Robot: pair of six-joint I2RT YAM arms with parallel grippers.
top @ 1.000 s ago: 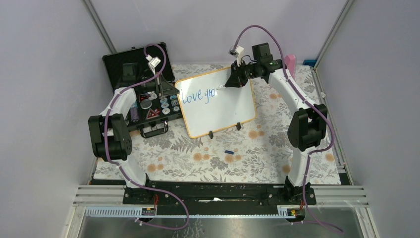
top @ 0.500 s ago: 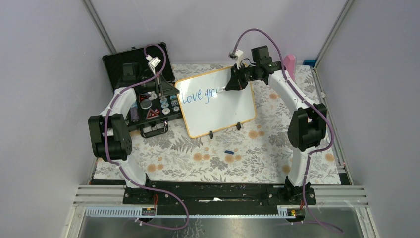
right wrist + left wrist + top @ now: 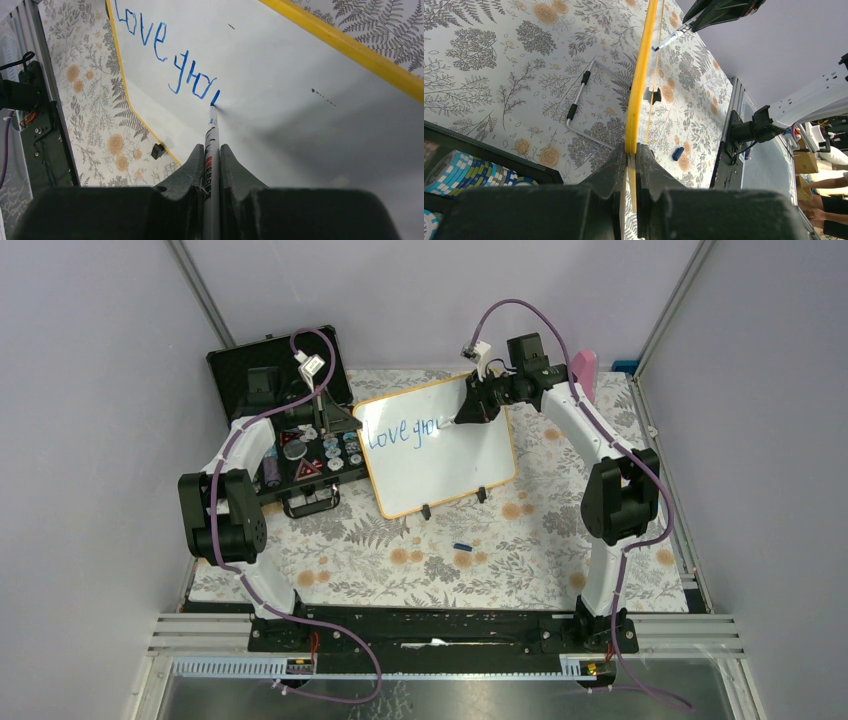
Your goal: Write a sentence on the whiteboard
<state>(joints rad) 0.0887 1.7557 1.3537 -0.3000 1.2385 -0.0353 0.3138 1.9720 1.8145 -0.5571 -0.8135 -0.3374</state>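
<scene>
Covering the table is a floral cloth (image 3: 450, 550), and on its far half stands the whiteboard (image 3: 450, 465), propped on two small black feet with its written face toward the arms. Its orange-yellow rim (image 3: 640, 85) shows edge-on in the left wrist view. Just beside the board's left edge lies an open black case (image 3: 262, 375), its tray holding blue-and-white poker chips (image 3: 464, 172).

The left gripper (image 3: 630, 150) reaches over the case and is clamped on the board's rim at the left side, one finger on each face. The right gripper (image 3: 212, 150) is at the upper middle of the board, just right of the writing, clenched around a slim marker (image 3: 212, 130). The marker's blue tip touches the white surface.

The sentence (image 3: 165, 60) is only partly there — blue handwriting reads "Love" and then "gro", with a short fresh stroke right at the tip. All of it sits in one line across the board's upper left.

A few dark specks mark the white surface to the right of the writing. A small blue cap (image 3: 461, 546) lies on the cloth in front of the board, well apart from both grippers.
</scene>
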